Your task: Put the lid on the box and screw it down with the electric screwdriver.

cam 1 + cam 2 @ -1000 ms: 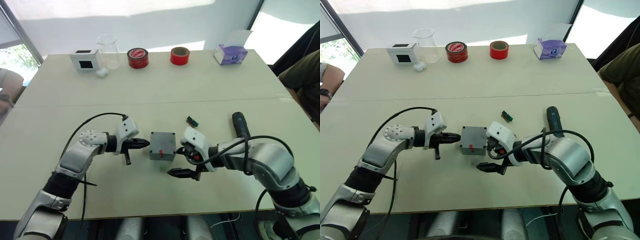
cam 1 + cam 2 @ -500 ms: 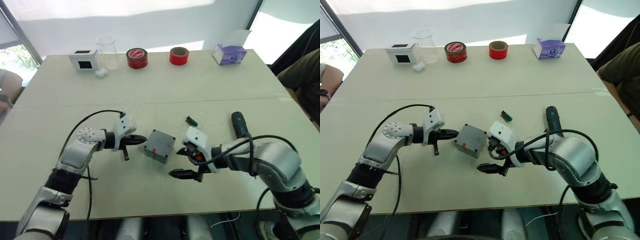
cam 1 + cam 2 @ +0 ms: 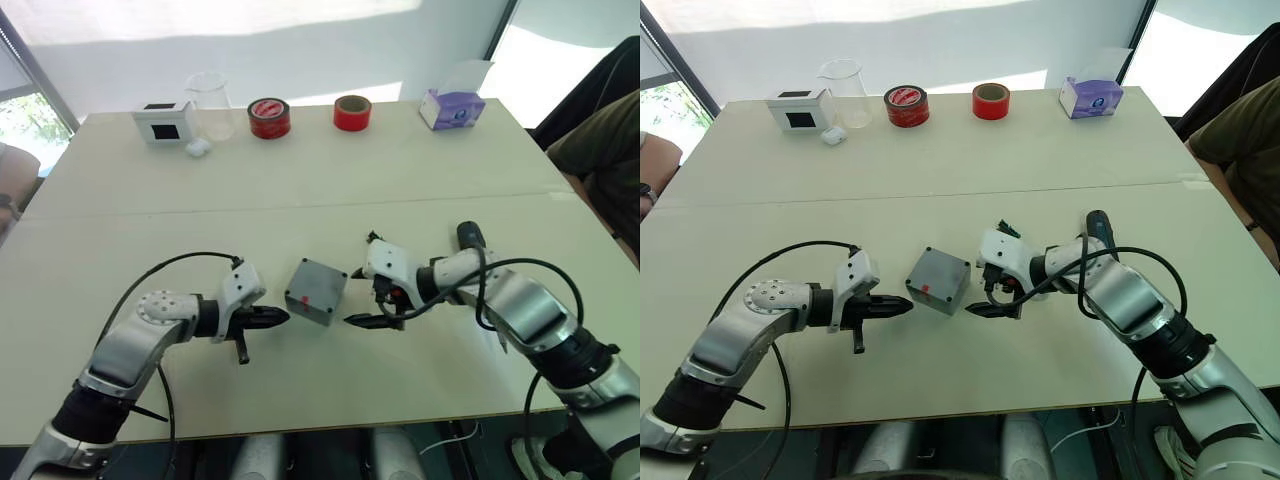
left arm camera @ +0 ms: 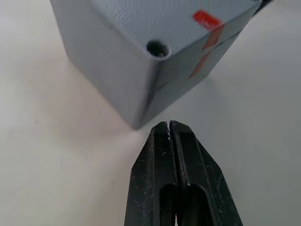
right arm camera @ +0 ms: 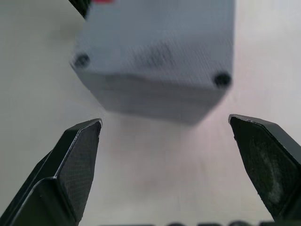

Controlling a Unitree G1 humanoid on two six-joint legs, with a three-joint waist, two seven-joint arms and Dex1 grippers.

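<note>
Fingers: my right gripper point(image 5: 164, 155) spread wide at box's point(image 3: 316, 291) 3 o'clock; left gripper point(image 4: 169, 129) pinched shut, empty. Box looks light, rigid, smooth: take flat sides.

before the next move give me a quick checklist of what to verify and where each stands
1. Lid seated on the box: ok, a seam shows in the left wrist view.
2. Corner screws in: cannot tell, holes look dark.
3. Left gripper free: ok, shut, empty, just short of the box corner.
4. Right gripper free: ok, open, facing the box.
5. Electric screwdriver in hand: not ok, lying on the table behind the right arm.
</note>
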